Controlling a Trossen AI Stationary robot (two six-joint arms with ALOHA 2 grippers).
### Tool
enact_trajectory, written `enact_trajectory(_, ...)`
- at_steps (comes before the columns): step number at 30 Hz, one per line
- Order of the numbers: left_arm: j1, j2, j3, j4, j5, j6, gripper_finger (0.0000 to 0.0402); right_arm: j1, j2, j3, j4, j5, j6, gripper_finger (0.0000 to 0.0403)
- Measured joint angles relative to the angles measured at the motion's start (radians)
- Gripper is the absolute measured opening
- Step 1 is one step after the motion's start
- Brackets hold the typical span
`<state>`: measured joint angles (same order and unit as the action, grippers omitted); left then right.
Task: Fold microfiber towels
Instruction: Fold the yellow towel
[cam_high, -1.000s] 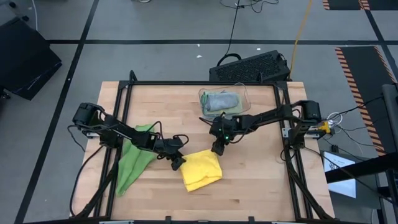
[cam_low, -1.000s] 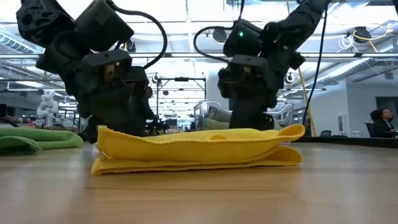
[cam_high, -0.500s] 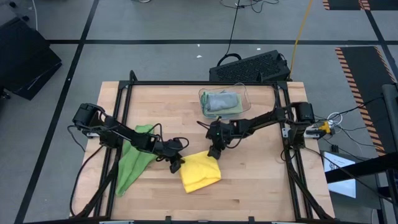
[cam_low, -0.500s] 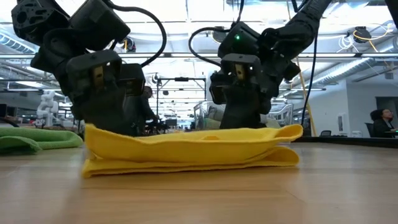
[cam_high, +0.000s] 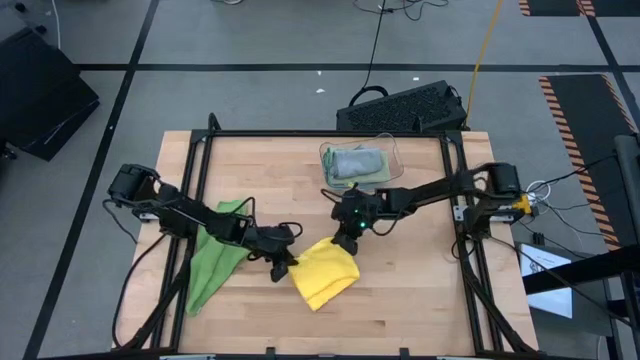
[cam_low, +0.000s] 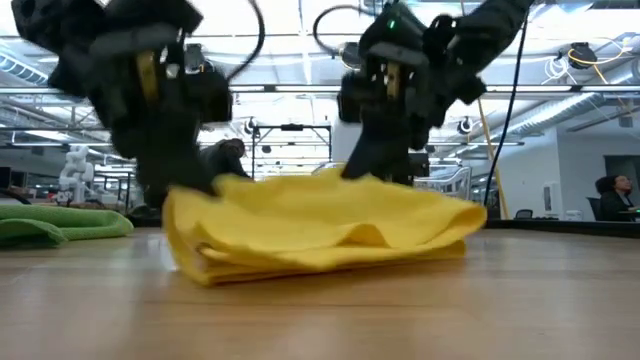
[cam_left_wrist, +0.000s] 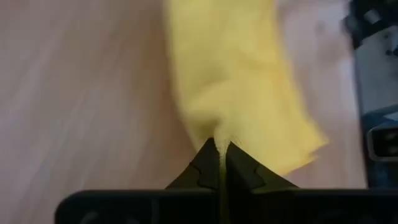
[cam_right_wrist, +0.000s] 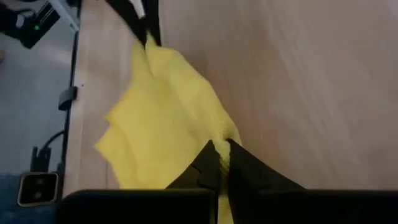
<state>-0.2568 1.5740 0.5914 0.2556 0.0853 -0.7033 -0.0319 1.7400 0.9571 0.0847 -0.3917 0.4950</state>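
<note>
A folded yellow microfiber towel (cam_high: 325, 275) lies at the table's middle, toward the near edge; its far side is raised (cam_low: 300, 200) and its near side rests on the wood. My left gripper (cam_high: 284, 266) is shut on its left corner. My right gripper (cam_high: 346, 238) is shut on its far corner. A bright green towel (cam_high: 214, 262) lies flat under the left arm. A clear bin (cam_high: 362, 164) at the far middle holds grey and green cloths. My left gripper pinches the yellow towel's left corner (cam_left_wrist: 214, 132) between its two fingers, coming slanting down from the table's left. That corner is raised off the wood (cam_low: 215, 190); folded layers below it stay on the table (cam_low: 210, 265). How many layers are pinched does not show. My right gripper pinches the towel's far corner (cam_right_wrist: 214, 134) between its fingertips, slanting down from the far right. The corner is lifted (cam_low: 360, 182) and the cloth slopes slack from it down to the table.
A black keyboard-like box (cam_high: 405, 108) lies beyond the table's far edge. Bare wood lies to the right of and nearer than the yellow towel (cam_high: 420, 300). The low view shows the room behind the table, with a person far off at right (cam_low: 612, 195).
Both grippers have shut on the yellow towel's corners and gone up a little. The towel's far side has lifted off the table and bulged, while its near folded edge has stayed on the wood. The towel has turned slightly.
</note>
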Motion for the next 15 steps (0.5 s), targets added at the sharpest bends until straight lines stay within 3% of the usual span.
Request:
enact_trajectory(9,0.008,-0.114,0.099,-0.330,-0.204,0.097,0.0008,-0.002,-0.117,0.001,-0.081,0.185,-0.121,0.0003)
enact_trajectory(15,-0.001,-0.111,0.138,-0.350,-0.294,0.145,0.0004,0.020,-0.127,0.000,-0.078,0.319,-0.264,0.0003)
